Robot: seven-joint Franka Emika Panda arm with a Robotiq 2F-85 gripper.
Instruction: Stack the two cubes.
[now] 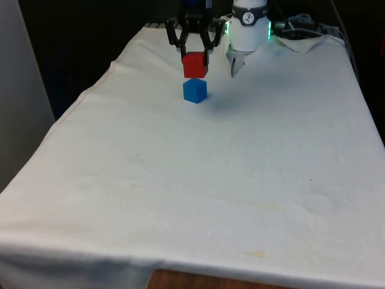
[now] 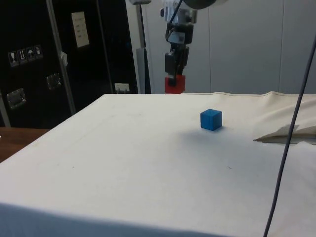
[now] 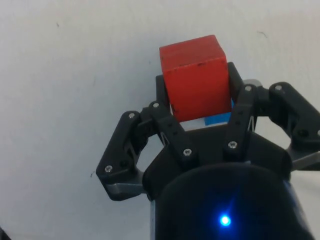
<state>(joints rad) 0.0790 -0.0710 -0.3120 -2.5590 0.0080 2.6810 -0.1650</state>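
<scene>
- The cube [image 1: 195,65] held in the claw [image 1: 194,55] is plain red, with a few small dark specks on one face.
- The claw is black.
- The other cube [image 1: 195,91] is plain blue.
- The cloth [image 1: 198,180] over the table is white, with faint yellowish stains.

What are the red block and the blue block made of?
The red block looks like painted wood: matte colour, sharp edges, tiny dark nicks on its top edge. Plastic is possible. The blue block looks the same kind, matte and square-cornered, but it shows no such marks, so I'm less sure.
</scene>
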